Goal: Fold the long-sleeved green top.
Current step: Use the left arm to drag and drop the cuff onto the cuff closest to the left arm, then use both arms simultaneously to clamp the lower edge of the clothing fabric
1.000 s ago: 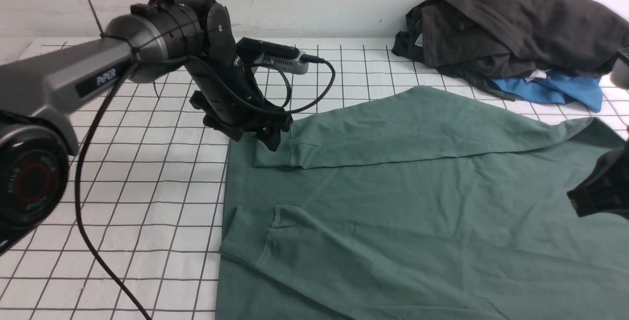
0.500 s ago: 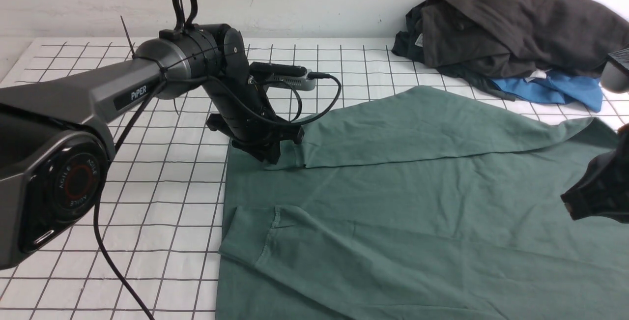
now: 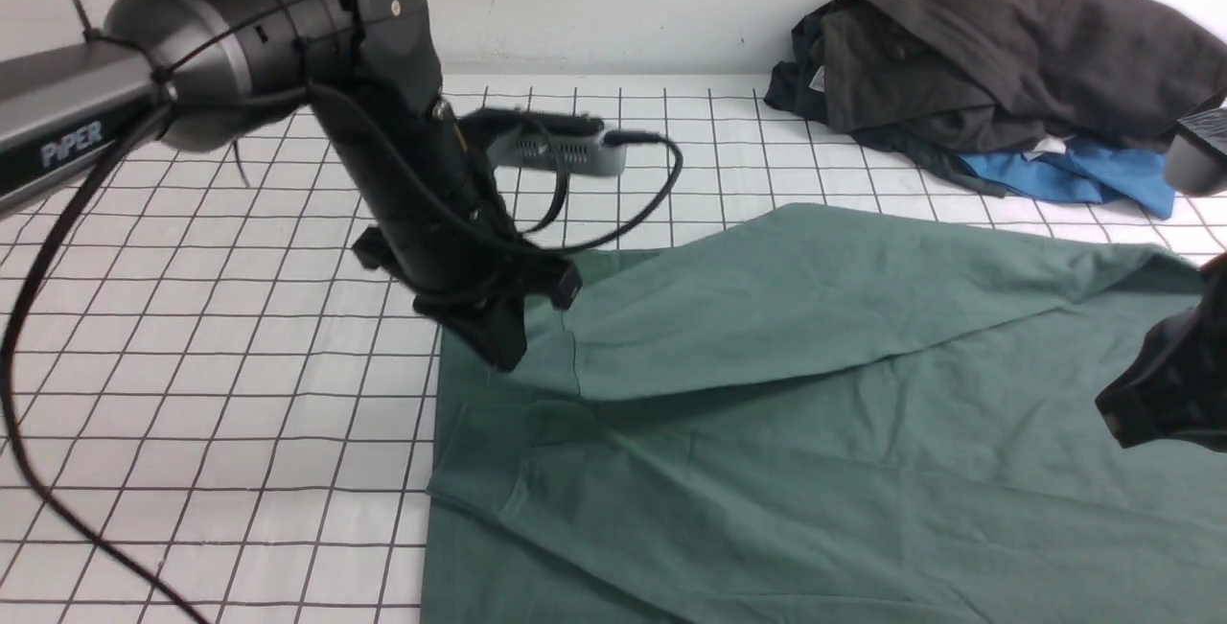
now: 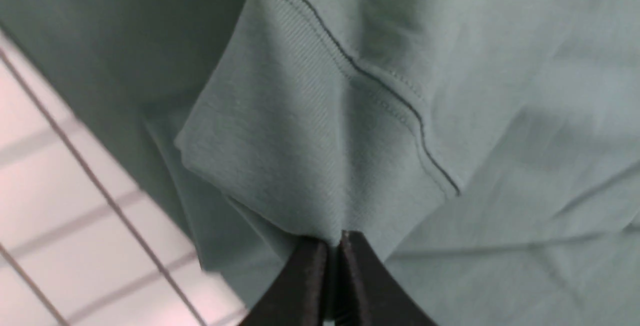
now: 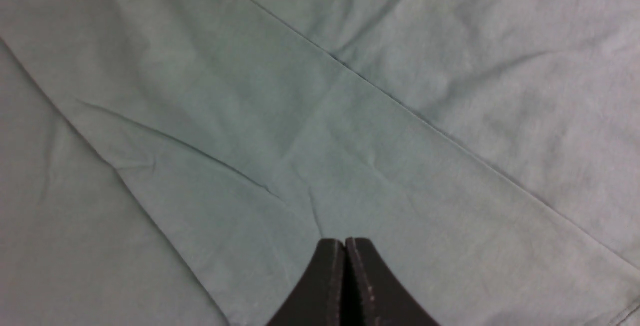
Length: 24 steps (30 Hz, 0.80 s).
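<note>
Left of centre, the cuff of the green long-sleeved top is being clamped by the left gripper for sleeve folding. The right gripper, jaws together and empty, is being held at the right edge. Carrying the sleeve inward is likely being called for.

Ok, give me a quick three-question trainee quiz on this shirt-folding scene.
1. True or false: the left tool is shut on a cuff of the green long-sleeved top.
2. What peeks out from under the charcoal heap? A) blue garment B) red towel C) yellow cap
3. Fill in: the right tool is ___ (open or shut).
Key: 1 true; 2 A; 3 shut.
</note>
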{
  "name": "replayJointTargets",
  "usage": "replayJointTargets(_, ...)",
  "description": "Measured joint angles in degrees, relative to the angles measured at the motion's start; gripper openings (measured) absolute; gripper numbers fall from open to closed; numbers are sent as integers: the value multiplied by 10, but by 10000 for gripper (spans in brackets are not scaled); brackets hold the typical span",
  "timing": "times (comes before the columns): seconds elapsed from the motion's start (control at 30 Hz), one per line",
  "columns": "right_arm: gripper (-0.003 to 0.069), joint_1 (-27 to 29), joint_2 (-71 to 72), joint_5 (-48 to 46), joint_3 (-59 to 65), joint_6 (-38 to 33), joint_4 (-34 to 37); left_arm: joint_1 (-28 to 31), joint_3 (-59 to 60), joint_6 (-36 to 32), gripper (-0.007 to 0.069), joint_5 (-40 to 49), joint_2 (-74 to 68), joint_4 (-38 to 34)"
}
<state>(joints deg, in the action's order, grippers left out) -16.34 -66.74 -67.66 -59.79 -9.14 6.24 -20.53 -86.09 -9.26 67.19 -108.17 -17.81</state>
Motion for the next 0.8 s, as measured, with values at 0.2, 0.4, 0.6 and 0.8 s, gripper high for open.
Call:
replayJointTargets(0.2,-15,0,0,8,0,-5,5,-1,152,-4,4,-84,48,0)
replayJointTargets(0.4,-15,0,0,12,0,-23,24,-1,229,-34,114,-137,51,-1)
replayJointTargets(0.6,-15,0,0,8,0,-30,39,-9,234,-104,319,-114,74,-15)
replayJointTargets(0.8,-15,-10,0,-18,0,-48,63,-124,238,-207,358,-33,169,-29)
